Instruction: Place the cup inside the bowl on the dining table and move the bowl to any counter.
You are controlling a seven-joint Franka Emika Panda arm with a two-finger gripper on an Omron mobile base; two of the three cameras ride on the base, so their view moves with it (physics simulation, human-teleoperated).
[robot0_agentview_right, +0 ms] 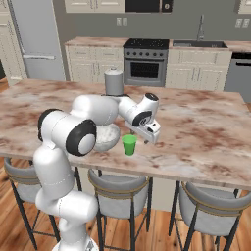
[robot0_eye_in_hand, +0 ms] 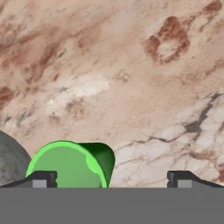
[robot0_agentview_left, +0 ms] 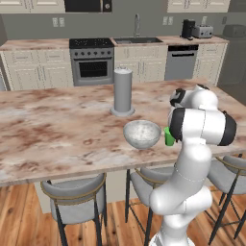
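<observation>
The small green cup (robot0_agentview_left: 169,137) (robot0_agentview_right: 129,144) stands upright on the dining table (robot0_agentview_left: 57,125) (robot0_agentview_right: 206,132), close to its near edge. Just left of it sits the speckled grey-white bowl (robot0_agentview_left: 142,133) (robot0_agentview_right: 105,138), partly hidden by my arm in the right base view. My gripper (robot0_agentview_right: 147,136) hovers a little above the table, just right of the cup and slightly higher, jaws open and holding nothing. In the hand view the cup (robot0_eye_in_hand: 70,164) lies at the lower left by one fingertip (robot0_eye_in_hand: 41,178), off-centre from the gripper (robot0_eye_in_hand: 112,179). The bowl's rim (robot0_eye_in_hand: 11,162) shows at the left edge.
A tall grey cylinder (robot0_agentview_left: 122,91) (robot0_agentview_right: 113,81) stands on the table behind the bowl. Grey stools (robot0_agentview_left: 77,192) (robot0_agentview_right: 117,188) line the table's near side. Marble counters (robot0_agentview_left: 33,44) (robot0_agentview_right: 95,41) with a stove (robot0_agentview_left: 91,57), a toaster (robot0_agentview_left: 202,31) and a coffee machine (robot0_agentview_left: 188,29) run along the back wall.
</observation>
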